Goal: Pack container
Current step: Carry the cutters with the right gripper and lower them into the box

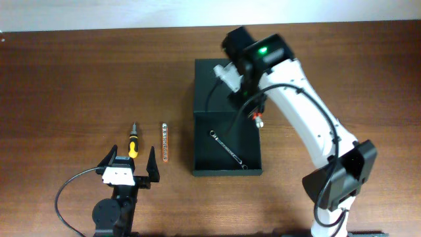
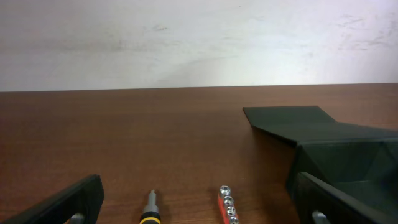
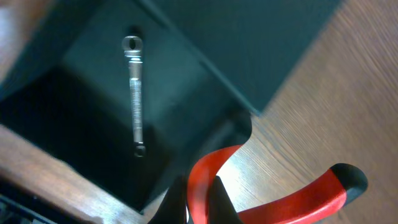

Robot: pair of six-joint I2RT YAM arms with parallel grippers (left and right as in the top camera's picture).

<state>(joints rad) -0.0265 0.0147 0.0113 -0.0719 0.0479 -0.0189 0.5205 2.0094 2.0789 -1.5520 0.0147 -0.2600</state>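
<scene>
- Container (image 1: pixel 207 158) sits mid-table, its lid (image 1: pixel 212 85) folded open on the far side and a wrench (image 3: pixel 135 93) lying on its floor.
- The right gripper (image 3: pixel 198 198) is clenched on red-handled pliers (image 3: pixel 280 199), above the container's right edge.
- The wrist view shows the handles hanging partly over bare table (image 3: pixel 348 93), so the load probably needs to shift inward before lowering.
- Aim for the open floor beside the wrench, go low, clear the rim, and only then let go.
- The left gripper (image 1: pixel 130 160) rests spread wide and empty, just in front of a screwdriver (image 1: pixel 133 141) and what looks like a bit holder (image 1: pixel 164 143).
</scene>
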